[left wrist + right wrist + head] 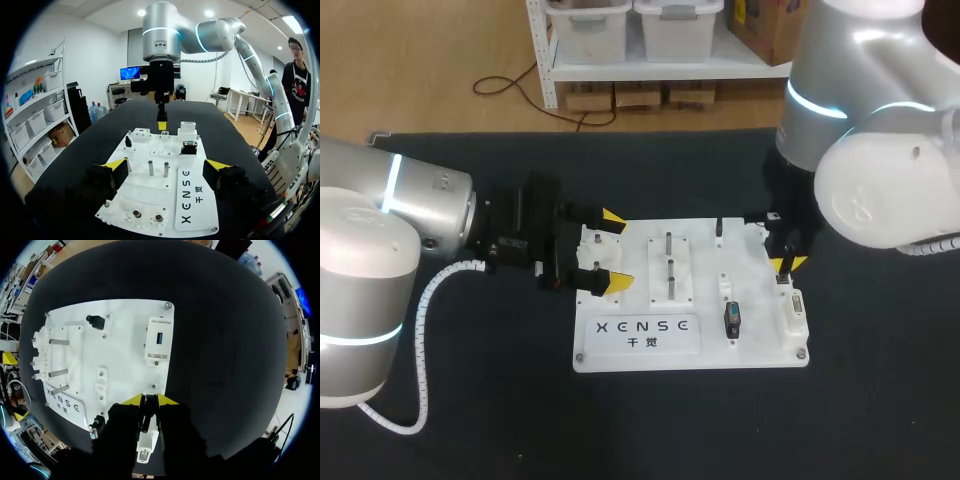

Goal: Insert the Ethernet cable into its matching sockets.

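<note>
The white socket board (pixel 620 355) lies mid-table. My right gripper (pixel 786 264) hangs over its right side, just above a white socket block (pixel 795 312). In the right wrist view its fingers (pixel 134 400) stand close together, shut on a small thin plug (pixel 149 415), with that socket block (pixel 145 442) right under them. No length of cable shows. My left gripper (pixel 615 250) is open at the board's left edge; in the left wrist view it (pixel 166 170) straddles the board (pixel 150 205) with nothing held. My right gripper (pixel 161 124) hangs ahead at the far edge.
The board carries upright metal pegs (pixel 669 255), a black connector (pixel 732 320), a small black piece (pixel 718 228) and a label plate (pixel 645 333). Another block with a blue port (pixel 160 340) sits ahead of the right gripper. Black table (pixel 880 400) surrounds the board.
</note>
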Controlling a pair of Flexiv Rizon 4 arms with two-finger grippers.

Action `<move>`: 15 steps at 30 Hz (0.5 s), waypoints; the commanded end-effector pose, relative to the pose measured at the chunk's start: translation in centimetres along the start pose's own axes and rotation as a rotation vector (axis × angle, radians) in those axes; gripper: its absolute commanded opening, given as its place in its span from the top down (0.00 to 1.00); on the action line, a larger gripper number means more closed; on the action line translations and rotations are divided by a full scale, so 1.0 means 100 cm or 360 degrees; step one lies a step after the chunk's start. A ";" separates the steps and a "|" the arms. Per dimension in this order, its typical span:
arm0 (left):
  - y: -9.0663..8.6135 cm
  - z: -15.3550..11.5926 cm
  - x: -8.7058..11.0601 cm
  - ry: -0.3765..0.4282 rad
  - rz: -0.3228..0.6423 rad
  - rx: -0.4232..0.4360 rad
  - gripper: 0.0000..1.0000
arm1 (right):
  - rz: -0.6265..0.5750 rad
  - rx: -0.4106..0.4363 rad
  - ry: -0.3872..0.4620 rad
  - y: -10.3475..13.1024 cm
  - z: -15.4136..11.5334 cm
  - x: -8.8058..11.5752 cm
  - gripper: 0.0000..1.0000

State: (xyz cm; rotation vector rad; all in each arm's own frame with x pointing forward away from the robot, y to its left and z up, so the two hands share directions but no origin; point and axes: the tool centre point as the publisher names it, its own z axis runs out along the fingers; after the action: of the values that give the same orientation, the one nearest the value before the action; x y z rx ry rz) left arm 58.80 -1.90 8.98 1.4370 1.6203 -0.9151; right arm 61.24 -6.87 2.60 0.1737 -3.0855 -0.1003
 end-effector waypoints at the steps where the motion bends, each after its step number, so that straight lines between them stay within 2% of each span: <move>1: -0.001 0.000 0.002 -0.0010 0.0004 -0.0007 0.00 | -0.0005 -0.0002 0.0010 0.000 0.009 0.000 1.00; 8: -0.001 0.000 0.002 -0.0010 0.0004 -0.0007 0.00 | 0.0002 -0.0002 0.0026 0.001 0.017 0.001 1.00; 15: -0.001 0.000 0.002 -0.0010 0.0004 -0.0007 0.00 | 0.0014 -0.0009 0.0010 0.001 0.014 -0.001 1.00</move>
State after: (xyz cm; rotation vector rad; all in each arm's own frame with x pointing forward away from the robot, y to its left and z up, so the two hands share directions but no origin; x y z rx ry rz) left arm 58.80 -1.90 8.98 1.4370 1.6203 -0.9151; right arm 61.16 -6.85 2.17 0.1597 -3.0746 -0.1019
